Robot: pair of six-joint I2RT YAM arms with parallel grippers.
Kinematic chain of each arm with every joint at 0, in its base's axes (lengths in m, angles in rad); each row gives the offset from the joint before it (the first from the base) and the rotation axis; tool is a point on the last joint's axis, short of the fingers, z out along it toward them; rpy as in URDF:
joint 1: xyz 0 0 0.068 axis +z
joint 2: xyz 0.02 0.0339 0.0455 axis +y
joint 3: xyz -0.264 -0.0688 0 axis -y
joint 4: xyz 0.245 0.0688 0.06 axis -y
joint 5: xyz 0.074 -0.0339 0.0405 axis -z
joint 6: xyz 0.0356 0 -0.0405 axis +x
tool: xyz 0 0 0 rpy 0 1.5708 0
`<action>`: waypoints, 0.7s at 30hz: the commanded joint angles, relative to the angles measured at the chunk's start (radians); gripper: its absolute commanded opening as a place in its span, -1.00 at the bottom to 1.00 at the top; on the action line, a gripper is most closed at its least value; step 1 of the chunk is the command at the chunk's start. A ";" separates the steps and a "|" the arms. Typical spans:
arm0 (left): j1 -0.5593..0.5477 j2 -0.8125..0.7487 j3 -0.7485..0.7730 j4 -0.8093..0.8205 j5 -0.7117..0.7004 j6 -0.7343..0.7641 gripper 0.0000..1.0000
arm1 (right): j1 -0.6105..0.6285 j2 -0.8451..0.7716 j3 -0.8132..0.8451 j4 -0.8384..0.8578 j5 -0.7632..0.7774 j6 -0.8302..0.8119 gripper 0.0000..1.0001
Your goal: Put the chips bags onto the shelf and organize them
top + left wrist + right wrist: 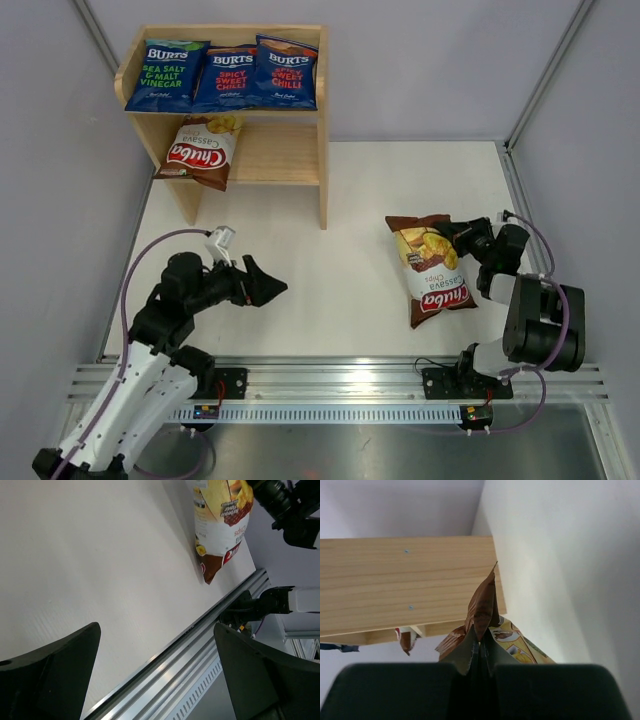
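Note:
The wooden shelf [300, 150] stands at the back left. Three blue Burts bags [228, 76] lie on its top tier. One brown-and-cream Chuba bag [203, 151] leans on the lower tier. The second Chuba bag [430, 270] is held up over the white table at the right; it also shows in the left wrist view [220, 525]. My right gripper [458, 238] is shut on that bag's top edge [482, 615]. My left gripper [270, 289] is open and empty, well above the table's left half.
Grey walls close in the table at left, back and right. A metal rail [340, 378] runs along the near edge and shows between the left fingers [170, 650]. The shelf's side panel [405, 580] shows at the left of the right wrist view.

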 commanded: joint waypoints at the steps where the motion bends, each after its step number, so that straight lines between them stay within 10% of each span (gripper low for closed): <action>1: -0.215 0.077 -0.019 0.222 -0.172 -0.064 0.98 | 0.047 -0.134 0.011 0.023 0.139 0.156 -1.00; 7: -0.511 0.313 -0.072 0.677 -0.430 -0.073 0.98 | 0.118 -0.343 0.141 -0.284 0.305 0.153 -1.00; 12: -0.536 0.472 -0.198 1.265 -0.309 -0.032 0.98 | 0.188 -0.490 0.256 -0.499 0.440 0.173 -1.00; 21: -0.549 0.864 -0.100 1.775 -0.177 -0.047 0.98 | 0.308 -0.550 0.344 -0.553 0.578 0.368 -1.00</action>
